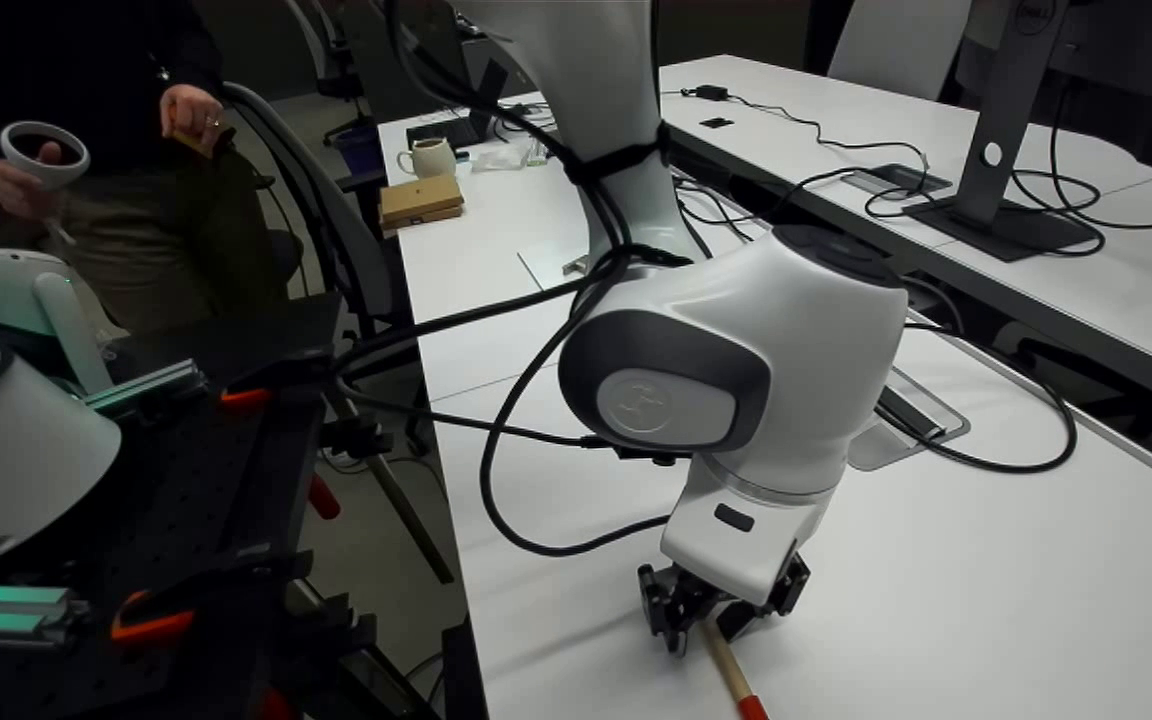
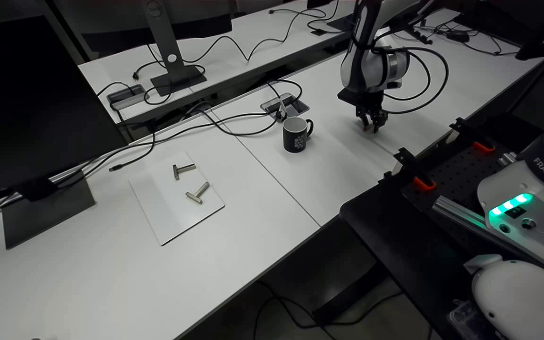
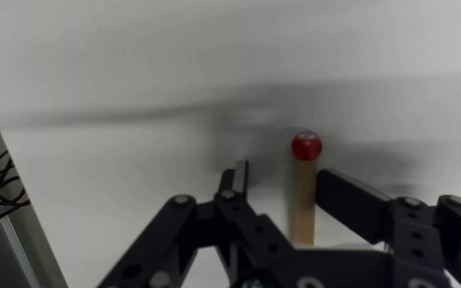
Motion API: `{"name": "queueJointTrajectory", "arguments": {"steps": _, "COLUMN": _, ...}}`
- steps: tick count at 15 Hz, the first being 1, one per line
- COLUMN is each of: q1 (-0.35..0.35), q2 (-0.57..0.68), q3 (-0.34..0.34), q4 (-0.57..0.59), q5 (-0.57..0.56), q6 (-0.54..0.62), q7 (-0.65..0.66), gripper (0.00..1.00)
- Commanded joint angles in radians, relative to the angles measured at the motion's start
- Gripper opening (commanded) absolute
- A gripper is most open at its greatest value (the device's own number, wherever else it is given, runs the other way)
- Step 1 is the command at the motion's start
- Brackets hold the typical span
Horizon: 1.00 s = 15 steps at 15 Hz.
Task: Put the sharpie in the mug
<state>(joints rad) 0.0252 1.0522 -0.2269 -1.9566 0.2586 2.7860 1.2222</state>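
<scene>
Sharpie (image 3: 305,190), pincer (image 3: 282,178) astride — arm (image 1: 786,335) bent, pointing down

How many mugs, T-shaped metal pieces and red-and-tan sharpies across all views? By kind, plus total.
Mugs: 2 (black mug, cream mug)
T-shaped metal pieces: 2, both on the white board
Red-and-tan sharpie: 1
Total: 5
</scene>
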Motion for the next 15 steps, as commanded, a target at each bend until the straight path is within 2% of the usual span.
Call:
{"name": "queueJointTrajectory", "arguments": {"steps": 1, "q1": -0.008, "q2": 0.028, "q3": 0.008, "q4": 0.027, "q5": 0.025, "q6": 0.005, "q7": 0.009, "gripper": 0.17}}
{"name": "queueJointTrajectory", "arguments": {"steps": 3, "q1": -0.008, "q2": 0.029, "q3": 0.009, "q4": 0.027, "q5": 0.028, "q6": 0.006, "q7": 0.012, "gripper": 0.02}}
{"name": "queueJointTrajectory", "arguments": {"steps": 4, "q1": -0.008, "q2": 0.029, "q3": 0.009, "q4": 0.027, "q5": 0.029, "q6": 0.006, "q7": 0.013, "gripper": 0.00}}
{"name": "queueJointTrajectory", "arguments": {"steps": 15, "q1": 0.004, "q2": -0.001, "q3": 0.000, "q4": -0.002, "q5": 0.029, "q6": 0.035, "q7": 0.015, "gripper": 0.00}}
